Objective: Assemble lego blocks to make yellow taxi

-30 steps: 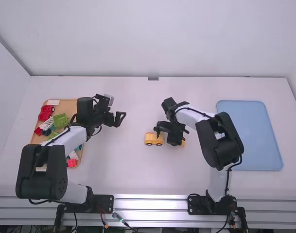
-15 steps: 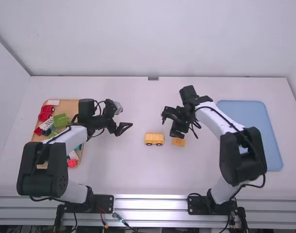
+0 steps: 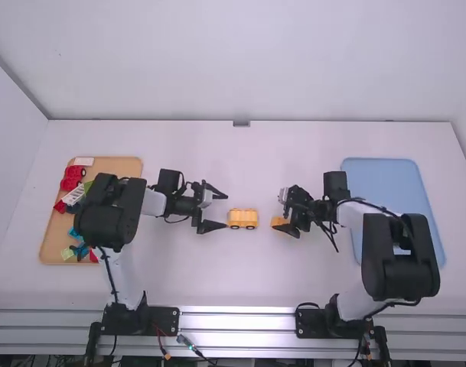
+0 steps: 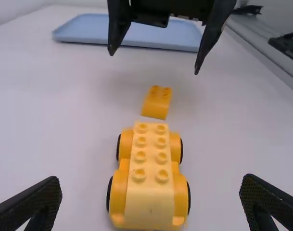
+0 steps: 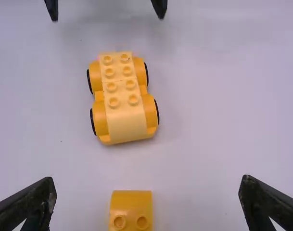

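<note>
Yellow and studded, with a toy car [image 3: 242,219] upright near the middle of the white table [image 3: 179,283]. Down along its top, four pairs of studs, pale yellow over a deeper orange-yellow body; at its sides, wheels [image 5: 158,111] edged in black. Near one end of the car, apart from it, a small orange-yellow brick [image 3: 279,221] on the table, studs up.

On the left, low over the table by the opposite end of the car, the left gripper [image 3: 226,212], fingers spread wide, nothing between them in grip. In the left wrist view, the car's near end between those fingers, with a gap to either side. Farther off in that same view, beyond the small brick, the right gripper [image 3: 285,215], also wide and empty, tips pointing down. Looking from the right wrist, the small brick low between its fingers, free of both; past it, the car, and past that, the tips of the left gripper, well apart.

At the far left, partly behind the left arm [image 3: 110,214], a tan tray [image 3: 125,165] with red blocks [image 3: 71,181], a white block [image 3: 74,196], and blue pieces [image 3: 77,232]. To the right, a flat blue tray [image 3: 382,170], partly behind the right arm [image 3: 401,248].
</note>
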Controlling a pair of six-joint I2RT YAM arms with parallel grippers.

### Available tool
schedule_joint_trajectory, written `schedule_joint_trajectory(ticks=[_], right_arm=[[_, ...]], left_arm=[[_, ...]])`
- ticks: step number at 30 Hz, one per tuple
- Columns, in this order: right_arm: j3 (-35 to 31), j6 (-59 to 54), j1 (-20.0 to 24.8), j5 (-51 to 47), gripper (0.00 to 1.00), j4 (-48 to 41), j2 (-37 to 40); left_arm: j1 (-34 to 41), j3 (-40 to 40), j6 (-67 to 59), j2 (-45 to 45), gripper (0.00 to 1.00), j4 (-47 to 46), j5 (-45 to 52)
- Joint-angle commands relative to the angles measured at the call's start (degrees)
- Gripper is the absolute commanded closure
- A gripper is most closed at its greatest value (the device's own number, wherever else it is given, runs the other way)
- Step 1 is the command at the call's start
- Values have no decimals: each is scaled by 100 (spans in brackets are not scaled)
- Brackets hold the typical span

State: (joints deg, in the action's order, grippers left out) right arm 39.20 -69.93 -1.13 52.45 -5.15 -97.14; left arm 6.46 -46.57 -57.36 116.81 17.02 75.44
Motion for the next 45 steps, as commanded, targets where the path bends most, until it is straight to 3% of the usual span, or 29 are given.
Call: schedule_joint_trajectory(ticks=[1, 8, 14, 21, 29, 36, 45], right_arm=[[-225, -42, 101, 518, 1, 238, -199], [-363, -153, 153, 459, 0, 699, -697], [-350, -702, 164, 664, 6, 846, -1215], [-361, -660, 542, 649, 14, 870, -1425], [-354, -1097, 664, 763, 44, 645, -1504], [-361, -859, 675, 1084, 43, 1318, -1980], [-350, -789, 675, 1381, 51, 1578, -2208]], left_arm=[[293, -245, -210, 229, 1, -66, 138], [848, -481, -208, 417, 1, -186, -636], [957, -398, -201, 417, 1, -157, -887], [905, -356, 72, 417, 1, -120, -914], [896, -356, 120, 417, 1, -48, -909], [907, -356, 247, 417, 1, -39, -911], [890, -356, 247, 417, 1, -63, -909]])
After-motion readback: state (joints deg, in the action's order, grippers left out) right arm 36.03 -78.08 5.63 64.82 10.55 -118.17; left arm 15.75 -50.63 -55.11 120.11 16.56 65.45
